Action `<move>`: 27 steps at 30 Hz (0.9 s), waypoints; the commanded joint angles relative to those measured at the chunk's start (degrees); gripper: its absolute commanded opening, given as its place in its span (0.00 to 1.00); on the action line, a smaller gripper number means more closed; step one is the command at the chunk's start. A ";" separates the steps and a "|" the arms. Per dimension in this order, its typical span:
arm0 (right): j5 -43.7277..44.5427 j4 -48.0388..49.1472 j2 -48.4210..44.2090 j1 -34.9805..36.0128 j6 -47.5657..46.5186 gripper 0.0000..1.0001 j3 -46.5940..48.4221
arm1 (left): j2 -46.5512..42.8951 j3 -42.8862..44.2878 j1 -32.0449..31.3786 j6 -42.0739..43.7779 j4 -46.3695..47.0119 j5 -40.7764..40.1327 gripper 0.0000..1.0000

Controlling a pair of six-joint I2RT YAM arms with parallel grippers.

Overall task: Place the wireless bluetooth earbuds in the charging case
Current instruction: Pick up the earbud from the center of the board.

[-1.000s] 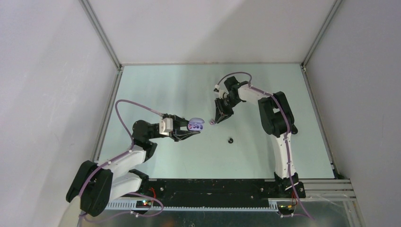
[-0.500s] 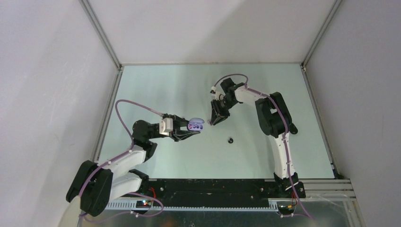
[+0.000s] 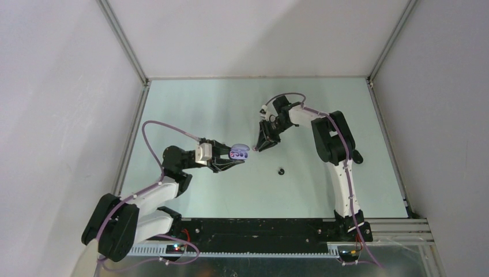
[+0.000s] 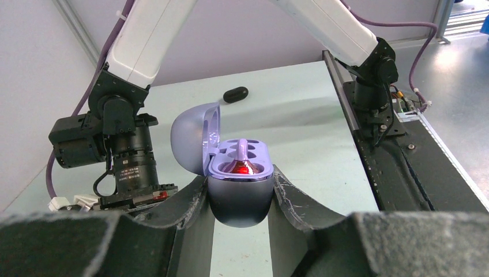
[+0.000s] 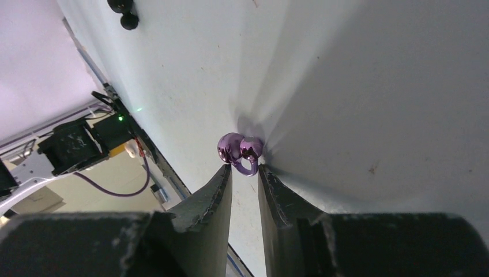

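Note:
My left gripper (image 3: 237, 157) is shut on the lilac charging case (image 3: 237, 153) and holds it above the table with its lid open. In the left wrist view the case (image 4: 239, 199) sits between the fingers (image 4: 184, 202), and something glossy glows red in its near well (image 4: 242, 168). My right gripper (image 3: 258, 148) is just right of the case, tips down at the table. In the right wrist view its narrow jaws are part open at the loop of a glossy purple earbud (image 5: 239, 149) at the table surface. A black earbud (image 3: 281, 170) lies loose on the table.
The right arm's wrist and camera (image 4: 124, 156) hang close to the left of the case in the left wrist view. The black earbud shows at the top left of the right wrist view (image 5: 128, 22). Frame rails (image 3: 124, 156) border the pale green table (image 3: 202, 109).
My right gripper has moved a little left onto the purple earbud. The left gripper and case have stayed still.

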 commanded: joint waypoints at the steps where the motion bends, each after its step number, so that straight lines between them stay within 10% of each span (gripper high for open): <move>1: -0.48 6.07 1.97 -1.53 2.63 0.27 -0.35 | 0.45 0.97 0.27 0.62 3.01 0.73 0.00; 27: 3.75 18.65 -11.45 -2.47 10.34 0.23 -19.55 | -0.52 0.59 0.32 1.01 2.53 0.87 0.00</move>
